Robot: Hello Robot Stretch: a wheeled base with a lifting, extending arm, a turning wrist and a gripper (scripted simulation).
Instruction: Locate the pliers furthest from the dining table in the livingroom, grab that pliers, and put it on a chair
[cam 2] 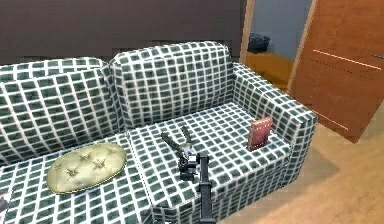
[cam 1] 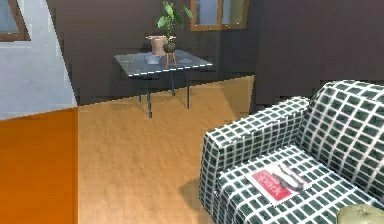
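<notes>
1. Dark arm bar (cam 2: 205,198) rises from the bottom edge of the arm side view, just right of middle, crossing the front of the sofa seat.
2. Left seat cushion: round olive tufted cushion (cam 2: 86,166), lying flat.
3. Middle: thin dark pliers handles spread up-left beyond the arm's end over the right seat cushion of the checked sofa (cam 2: 175,80).
4. Pliers: their handles are the dark prongs against the seat fabric.
5. Fingers' state: cannot tell whether clenched or released, nor whether they hold anything.
6. Right of the fingers: red book (cam 2: 260,132), upright, leaning at the sofa's right armrest.
7. Far right: orange-brown wooden door (cam 2: 345,70) beside a doorway; tan floor below.
8. Forward view, left: pale wall, with a deeper orange strip of floor beneath it.
9. Centre, far: glass-topped desk (cam 1: 190,68) on thin legs against a dark wall, carrying a leafy plant (cam 1: 170,18) and a pale pot (cam 1: 157,45).
10. Right, near: checked seat (cam 1: 250,150) with a red book (cam 1: 268,186) lying flat and a pale elongated shape printed on its cover.
</notes>
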